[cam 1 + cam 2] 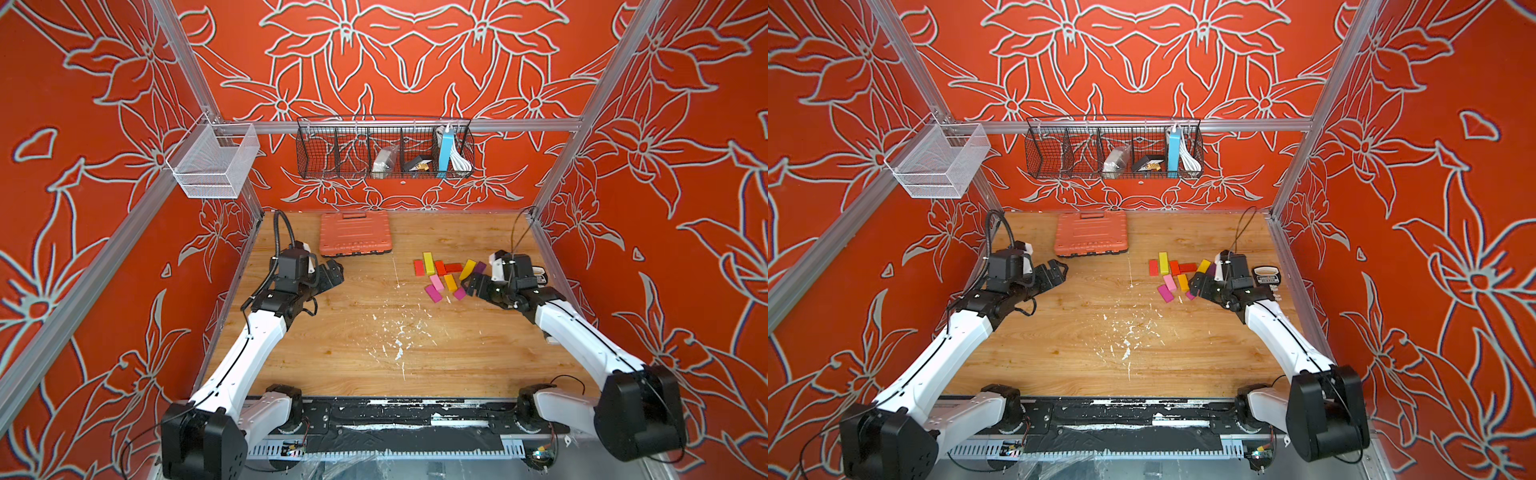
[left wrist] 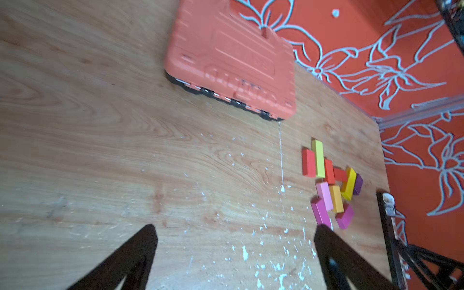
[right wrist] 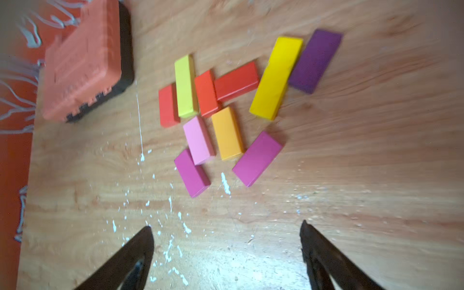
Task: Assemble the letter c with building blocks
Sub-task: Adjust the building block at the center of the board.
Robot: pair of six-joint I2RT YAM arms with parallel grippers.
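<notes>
The building blocks [image 1: 446, 274] lie flat in a loose cluster on the right half of the wooden table, seen in both top views [image 1: 1179, 274]. In the right wrist view I make out two yellow long ones [image 3: 276, 77], red ones [image 3: 237, 80], an orange [image 3: 227, 133], a pink [image 3: 198, 139], a purple [image 3: 315, 60] and two magenta [image 3: 257, 158]. My right gripper [image 1: 469, 286] hovers at the cluster's right near edge, open and empty [image 3: 226, 226]. Far to the left, my left gripper [image 1: 334, 274] is open and empty too [image 2: 233, 227].
A ribbed orange plastic case [image 1: 355, 232] lies at the back of the table. A small black tape-measure-like object [image 1: 1266, 275] sits behind the right wrist near the right wall. White flecks dot the table's middle. Wire baskets [image 1: 384, 149] hang on the back wall.
</notes>
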